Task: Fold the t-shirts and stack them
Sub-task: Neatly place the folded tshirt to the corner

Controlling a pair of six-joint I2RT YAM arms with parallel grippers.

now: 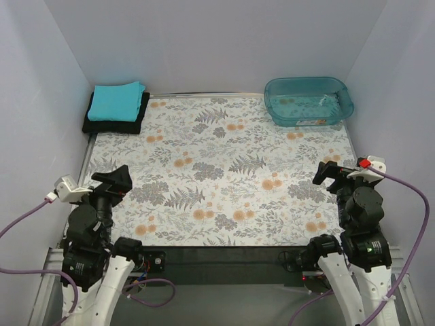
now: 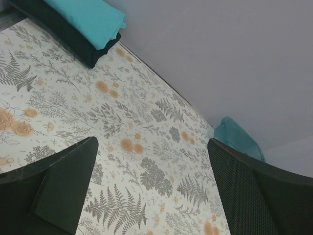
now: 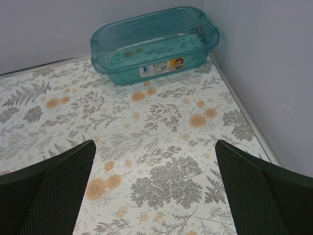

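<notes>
The turquoise t-shirt (image 1: 117,101) lies folded on top of the folded black t-shirt (image 1: 115,124) at the far left corner of the table. The same stack shows in the left wrist view, turquoise (image 2: 88,15) over black (image 2: 73,41). My left gripper (image 1: 114,180) is open and empty, held above the near left of the table. My right gripper (image 1: 332,174) is open and empty above the near right. Both wrist views show bare cloth between the spread fingers (image 2: 63,191) (image 3: 54,191).
A translucent teal plastic tub (image 1: 308,100) stands at the far right corner, with nothing in it; it also shows in the right wrist view (image 3: 151,44). A floral tablecloth (image 1: 217,176) covers the table. White walls close in the left, back and right sides.
</notes>
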